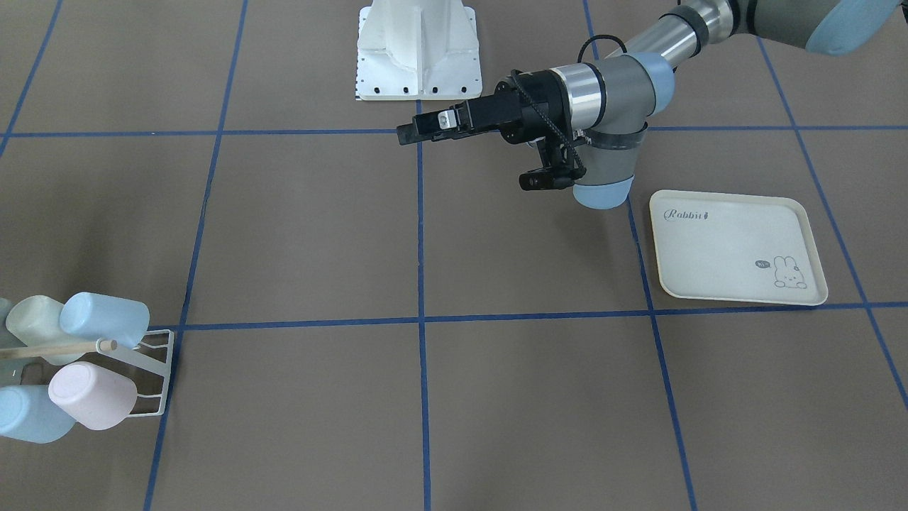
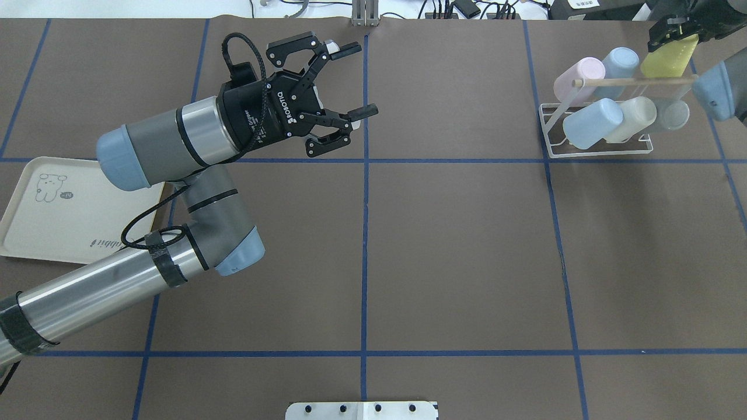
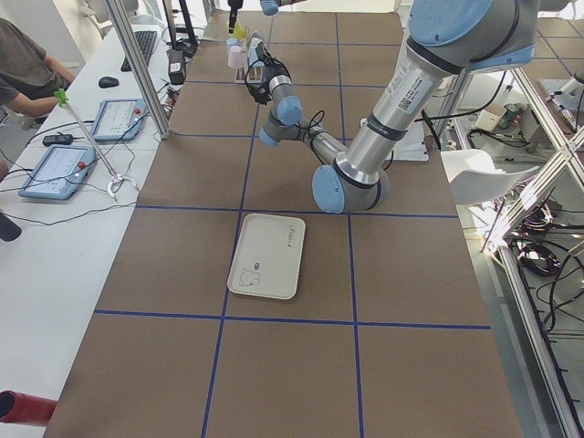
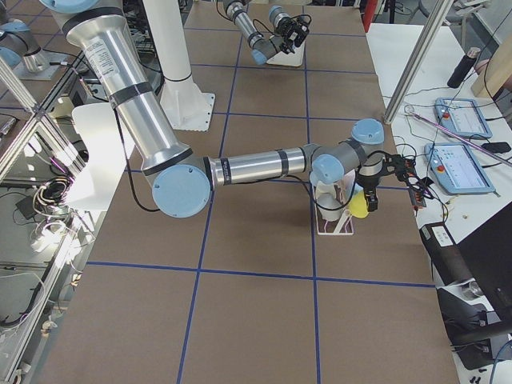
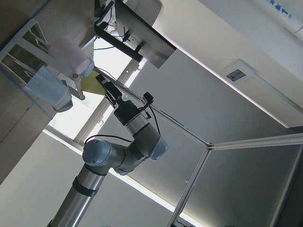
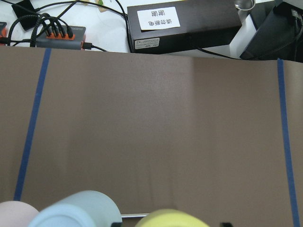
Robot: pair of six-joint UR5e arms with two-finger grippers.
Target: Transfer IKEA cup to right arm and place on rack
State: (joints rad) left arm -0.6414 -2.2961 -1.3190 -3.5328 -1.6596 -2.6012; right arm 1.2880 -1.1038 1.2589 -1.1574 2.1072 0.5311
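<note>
**Overhead exterior: yellow cup being released at the rack's far corner**

1. The right gripper (image 2: 674, 36) is opening to let go of a pale yellow plastic cup (image 2: 668, 61). The cup hangs at the right-hand end of the small white wire rack with a light wooden rod (image 2: 601, 153), on the side away from the robot. Whether the cup touches a prong cannot be told.
2. The rack stands on the brown desk marked with blue tape lines (image 2: 455, 251). It carries a pink cup (image 2: 578, 79), two light blue cups (image 2: 592, 122), a cream cup (image 2: 636, 116) and a greyish cup (image 2: 671, 115) (all tilted on their prongs).
3. The left gripper (image 2: 357, 80) is spread wide and holds nothing. It hangs above the desk beside the centre tape line, well apart from the rack.
4. A cream rectangular tray with a rabbit drawing (image 2: 64, 227) lies flat beside the left arm.
</note>
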